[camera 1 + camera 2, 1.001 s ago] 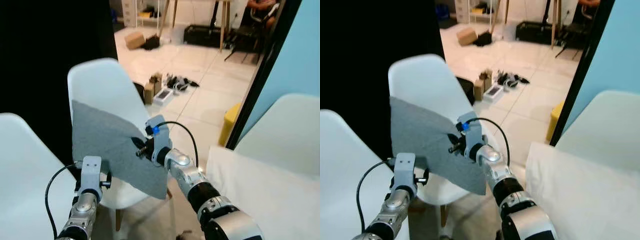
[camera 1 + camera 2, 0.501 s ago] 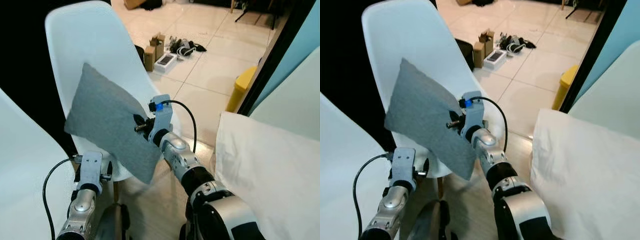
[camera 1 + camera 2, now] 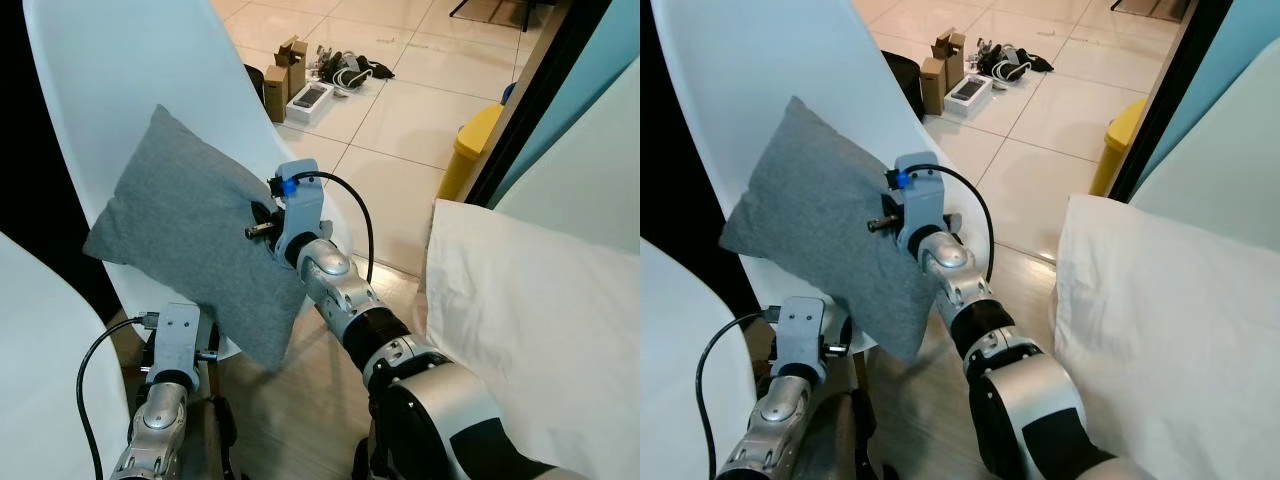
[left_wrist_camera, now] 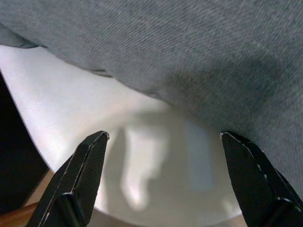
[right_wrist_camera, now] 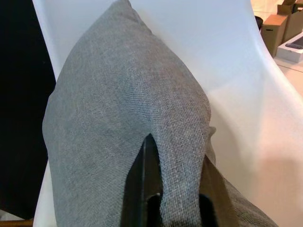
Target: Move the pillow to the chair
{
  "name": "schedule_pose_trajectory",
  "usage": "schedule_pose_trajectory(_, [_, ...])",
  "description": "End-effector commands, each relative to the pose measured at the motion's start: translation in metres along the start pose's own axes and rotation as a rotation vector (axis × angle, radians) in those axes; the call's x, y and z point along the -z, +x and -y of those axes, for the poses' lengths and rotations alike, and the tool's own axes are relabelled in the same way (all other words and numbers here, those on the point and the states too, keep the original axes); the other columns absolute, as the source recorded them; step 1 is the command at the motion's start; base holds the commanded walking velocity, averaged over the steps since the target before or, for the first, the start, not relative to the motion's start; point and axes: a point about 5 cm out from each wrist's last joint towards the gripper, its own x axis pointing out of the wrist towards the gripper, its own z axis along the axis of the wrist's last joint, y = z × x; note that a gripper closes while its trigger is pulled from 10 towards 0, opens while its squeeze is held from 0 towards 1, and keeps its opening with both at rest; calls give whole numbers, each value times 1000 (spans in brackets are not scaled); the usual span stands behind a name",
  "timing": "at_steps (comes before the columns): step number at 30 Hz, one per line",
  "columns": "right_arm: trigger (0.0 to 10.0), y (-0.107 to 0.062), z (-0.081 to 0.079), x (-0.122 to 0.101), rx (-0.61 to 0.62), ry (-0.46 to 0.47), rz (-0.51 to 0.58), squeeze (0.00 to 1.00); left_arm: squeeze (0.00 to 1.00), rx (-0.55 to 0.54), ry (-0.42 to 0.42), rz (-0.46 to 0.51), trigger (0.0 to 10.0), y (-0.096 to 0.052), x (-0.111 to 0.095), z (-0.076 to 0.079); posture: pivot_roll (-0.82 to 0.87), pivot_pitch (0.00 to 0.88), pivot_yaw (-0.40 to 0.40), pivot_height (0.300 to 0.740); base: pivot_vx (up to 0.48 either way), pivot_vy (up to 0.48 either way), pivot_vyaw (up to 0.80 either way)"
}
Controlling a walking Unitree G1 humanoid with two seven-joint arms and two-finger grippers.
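While we're holding the pillow [image 3: 190, 235] over the chair [image 3: 120, 90] by one edge | risk: its lower corner is hanging off the seat front, prob sliding to floor if let go now | right gripper [image 5: 163, 189] pinching a fold, pillow hanging ahead of it | left gripper [image 4: 161, 184] spread wide, waiting just under pillow

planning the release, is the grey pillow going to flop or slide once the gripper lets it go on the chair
Probably soft and floppy: the grey pillow bunches into a ridge where the right gripper pinches it. It seems light, held up by that one pinch. On the smooth, sloped white chair it could slump or slide down toward the seat.
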Motion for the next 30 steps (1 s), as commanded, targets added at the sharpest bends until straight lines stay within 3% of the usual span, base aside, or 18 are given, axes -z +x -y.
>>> schedule_pose_trajectory(1, [10000, 5, -15, -11, -30, -12, 56, 1000, 0, 7, 11, -14, 10000, 3, 0, 6, 42, 295, -28, 551, 0, 0, 0])
schedule_pose_trajectory(6, [10000, 5, -10, -11, 20, -34, 62, 1000, 0, 0, 4, -2, 10000, 7, -7, 7, 47, 276, -33, 551, 0, 0, 0])
schedule_pose_trajectory(8, [10000, 4, -3, -11, 53, -84, 63, 1000, 0, -5, -2, 1, 10000, 9, -9, 7, 41, 261, -31, 551, 0, 0, 0])
schedule_pose_trajectory(15, [10000, -14, 50, -7, 292, -363, 52, 1000, 0, 7, -26, 15, 10000, 22, -21, 15, 11, 192, -27, 551, 0, 0, 0])
schedule_pose_trajectory(18, [10000, -19, 60, -2, 316, -372, 28, 1000, 0, 10, -30, 19, 10000, 24, -23, 17, 5, 177, -27, 551, 0, 0, 0])
schedule_pose_trajectory(19, [10000, -28, 75, 9, 316, -301, -9, 1000, 0, 13, -35, 32, 10000, 28, -29, 20, 0, 161, -28, 551, 0, 0, 0])
schedule_pose_trajectory(20, [10000, -33, 78, 16, 283, -242, -22, 812, 0, 14, -35, 39, 10000, 29, -31, 20, -8, 156, -25, 551, 0, 0, 0])
schedule_pose_trajectory(24, [10000, -35, 79, 20, 259, -203, -27, 812, 0, 13, -35, 42, 10000, 30, -33, 20, -10, 153, -24, 551, 0, 0, 0])
schedule_pose_trajectory(25, [10000, -39, 80, 25, 224, -132, -25, 0, 0, 11, -36, 41, 10000, 31, -33, 19, -17, 145, -17, 556, 0, 0, 0])
schedule_pose_trajectory(27, [10000, -43, 81, 33, 210, -87, -32, 0, 0, 7, -39, 35, 10000, 32, -32, 17, -26, 141, -12, 561, 0, 0, 0])
schedule_pose_trajectory(30, [10000, -66, 92, 66, 261, 23, -94, 0, 0, -2, -36, -3, 10000, 30, -24, 15, -26, 125, 9, 576, 0, 0, 0])
